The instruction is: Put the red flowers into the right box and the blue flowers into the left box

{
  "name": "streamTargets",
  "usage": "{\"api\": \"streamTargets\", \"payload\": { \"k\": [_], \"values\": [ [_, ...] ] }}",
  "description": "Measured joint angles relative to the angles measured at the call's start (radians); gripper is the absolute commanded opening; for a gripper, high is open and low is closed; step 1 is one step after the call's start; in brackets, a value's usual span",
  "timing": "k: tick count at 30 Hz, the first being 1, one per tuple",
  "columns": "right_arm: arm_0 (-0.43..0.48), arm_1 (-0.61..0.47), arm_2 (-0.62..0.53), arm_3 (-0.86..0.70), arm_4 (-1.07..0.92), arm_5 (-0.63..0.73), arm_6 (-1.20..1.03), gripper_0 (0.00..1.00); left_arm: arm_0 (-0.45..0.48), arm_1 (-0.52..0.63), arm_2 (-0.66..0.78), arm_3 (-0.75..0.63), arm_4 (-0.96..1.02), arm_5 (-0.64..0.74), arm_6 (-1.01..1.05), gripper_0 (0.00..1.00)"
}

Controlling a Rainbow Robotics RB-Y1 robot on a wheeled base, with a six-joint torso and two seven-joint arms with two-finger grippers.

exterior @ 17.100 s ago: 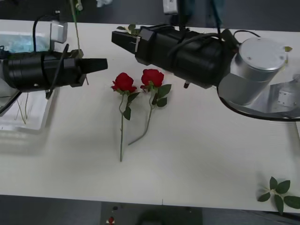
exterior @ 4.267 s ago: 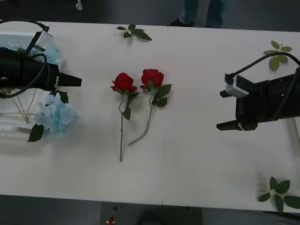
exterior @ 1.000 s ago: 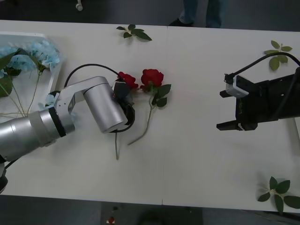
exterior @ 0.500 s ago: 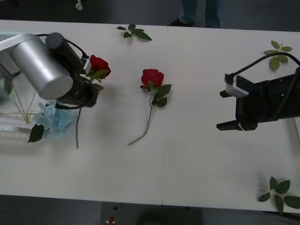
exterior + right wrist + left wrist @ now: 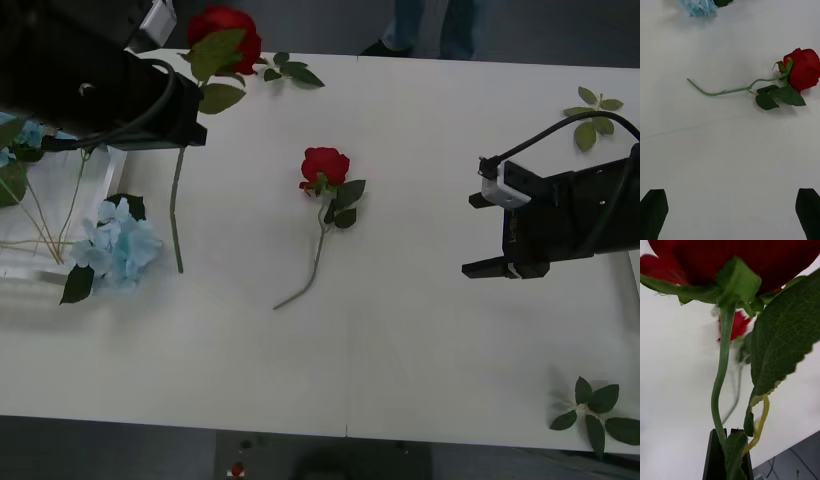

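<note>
The white rectangular worktop (image 5: 420, 330) carries everything. At its left edge lies the shallow white plastic left box (image 5: 95, 205), holding pale blue fluffy flowers (image 5: 20, 135) on thin stems; one more pale blue cluster (image 5: 120, 245) rests on the worktop against the box's near corner. The black left gripper (image 5: 727, 435), raised over the far left corner, is clamped on the green stem of a red rose (image 5: 225, 28), bloom up. The black right gripper (image 5: 478, 235) hangs spread apart near the right edge. A second red rose (image 5: 325, 167) lies mid-worktop. Loose green leaf sprigs (image 5: 600, 410) sit at the near right corner.
</note>
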Motion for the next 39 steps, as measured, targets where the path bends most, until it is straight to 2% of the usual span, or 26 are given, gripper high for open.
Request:
{"api": "streamTargets", "payload": {
  "k": [4, 8, 18, 25, 28, 31, 34, 37, 39],
  "values": [
    [0.000, 0.000, 0.000, 0.000, 0.000, 0.000, 0.000, 1.00, 0.027, -0.001, -0.007, -0.005, 0.068, -0.179, -0.112, 0.00],
    [0.000, 0.000, 0.000, 0.000, 0.000, 0.000, 0.000, 1.00, 0.050, -0.014, -0.017, -0.005, 0.089, -0.299, -0.181, 0.00],
    [0.000, 0.000, 0.000, 0.000, 0.000, 0.000, 0.000, 1.00, 0.102, -0.154, -0.017, -0.005, 0.226, -0.550, -0.347, 0.00],
    [0.060, 0.027, 0.037, 0.003, 0.004, -0.033, 0.000, 1.00, 0.110, -0.220, -0.017, -0.005, 0.289, -0.596, -0.498, 0.00],
    [0.061, 0.028, -0.008, 0.029, -0.008, 0.036, 0.000, 1.00, 0.112, -0.251, -0.017, -0.005, 0.295, -0.612, -0.528, 0.00],
    [0.058, 0.027, -0.109, 0.083, -0.100, 0.182, 0.000, 1.00, 0.121, -0.283, -0.017, -0.005, 0.331, -0.619, -0.596, 0.00],
    [0.038, 0.020, -0.197, 0.128, -0.272, 0.273, 0.000, 1.00, 0.140, -0.314, -0.017, -0.005, 0.336, -0.619, -0.621, 0.00],
    [0.007, -0.002, -0.217, 0.155, -0.520, 0.334, 0.000, 1.00, 0.155, -0.346, -0.017, -0.005, 0.334, -0.621, -0.622, 0.00],
    [-0.010, -0.016, -0.205, 0.159, -0.604, 0.359, 0.000, 1.00, 0.161, -0.365, -0.023, -0.005, 0.321, -0.652, -0.625, 0.00]
  ]
}}
